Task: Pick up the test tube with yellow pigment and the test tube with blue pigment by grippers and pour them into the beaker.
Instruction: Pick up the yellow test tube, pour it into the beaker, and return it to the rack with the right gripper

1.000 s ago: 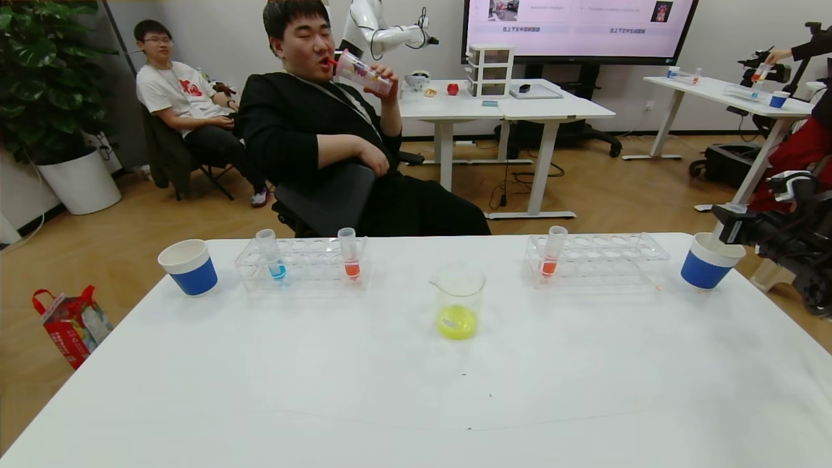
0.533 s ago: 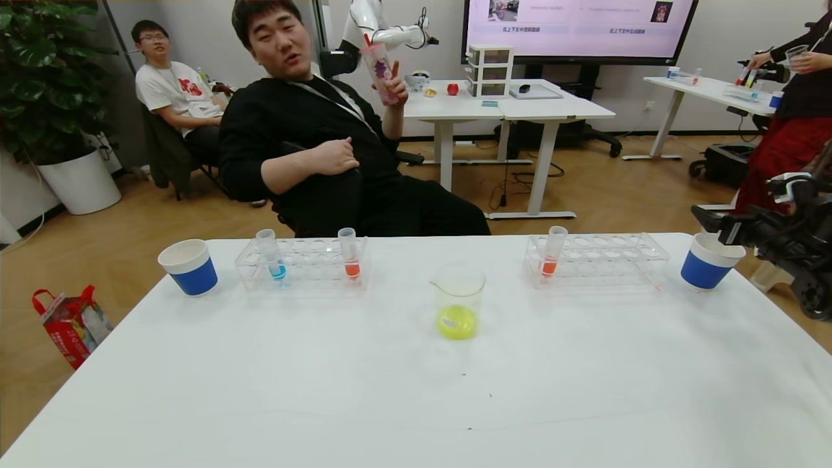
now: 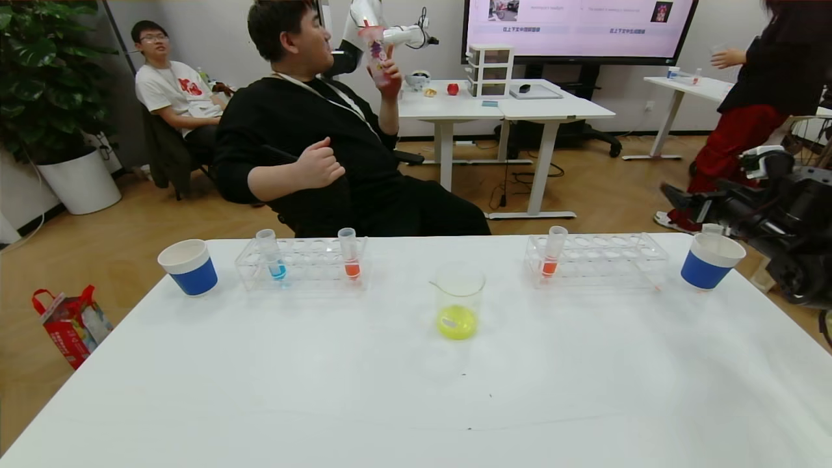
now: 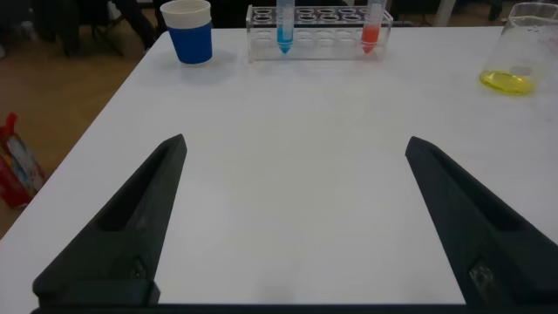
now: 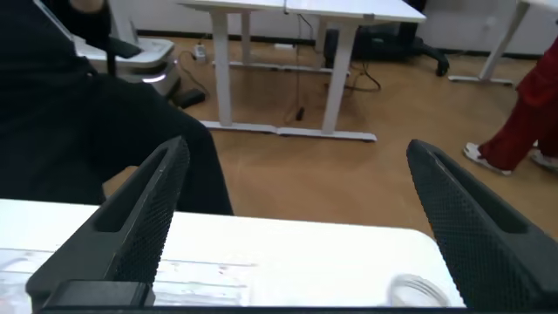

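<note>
- Wall screen (image 3: 578,26), top of the head view: two lines of small print along its lower edge, too small to read.
- Red bag (image 3: 71,323), lower left on the floor: printed markings, illegible.
- Man's drink cup (image 3: 377,49): coloured print, unreadable.
- No legible text, number or brand anywhere.

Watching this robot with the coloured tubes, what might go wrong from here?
The blue tube stands near an orange tube in the same rack; the left gripper, open over bare table, might grab the wrong one. The right gripper, open beside the blue cup at the table's corner, could knock it off.
</note>
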Robot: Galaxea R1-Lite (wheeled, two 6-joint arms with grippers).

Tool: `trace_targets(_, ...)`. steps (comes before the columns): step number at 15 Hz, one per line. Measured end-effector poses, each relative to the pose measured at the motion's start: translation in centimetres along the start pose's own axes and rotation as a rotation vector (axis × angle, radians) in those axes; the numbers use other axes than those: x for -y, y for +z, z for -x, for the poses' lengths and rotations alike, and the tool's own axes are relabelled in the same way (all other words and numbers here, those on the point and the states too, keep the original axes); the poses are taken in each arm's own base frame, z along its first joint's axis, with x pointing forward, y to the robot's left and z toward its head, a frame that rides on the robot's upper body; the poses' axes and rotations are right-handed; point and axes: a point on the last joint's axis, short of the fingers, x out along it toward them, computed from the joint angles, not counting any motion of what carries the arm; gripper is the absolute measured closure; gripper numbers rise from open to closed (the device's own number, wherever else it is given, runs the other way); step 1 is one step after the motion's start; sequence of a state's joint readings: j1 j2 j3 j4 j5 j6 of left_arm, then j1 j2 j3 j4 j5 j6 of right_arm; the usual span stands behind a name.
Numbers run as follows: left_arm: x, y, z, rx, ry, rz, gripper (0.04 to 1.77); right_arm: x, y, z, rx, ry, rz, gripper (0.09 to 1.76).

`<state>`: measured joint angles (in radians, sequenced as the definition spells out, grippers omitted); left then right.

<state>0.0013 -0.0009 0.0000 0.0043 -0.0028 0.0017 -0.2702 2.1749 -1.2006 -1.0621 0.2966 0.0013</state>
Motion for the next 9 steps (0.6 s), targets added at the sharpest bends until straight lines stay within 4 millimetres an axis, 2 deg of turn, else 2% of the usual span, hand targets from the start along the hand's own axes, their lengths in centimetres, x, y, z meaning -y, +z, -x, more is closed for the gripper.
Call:
trace_targets(4, 0.0, 0.0, 0.0, 0.000, 0.000, 0.000, 0.06, -7.0, 3.6, 0.7, 0.003, 0.050, -0.016, 0.11)
trace_targets(7, 0.0, 0.0, 0.0, 0.000, 0.000, 0.000, 0.06, -10.1, 6.6, 2.7, -0.010, 0.059, -0.024, 0.11)
trace_targets(9, 0.0, 0.0, 0.0, 0.000, 0.000, 0.000, 0.06, -11.7, 9.2, 4.8, -0.003, 0.046, -0.028, 0.11)
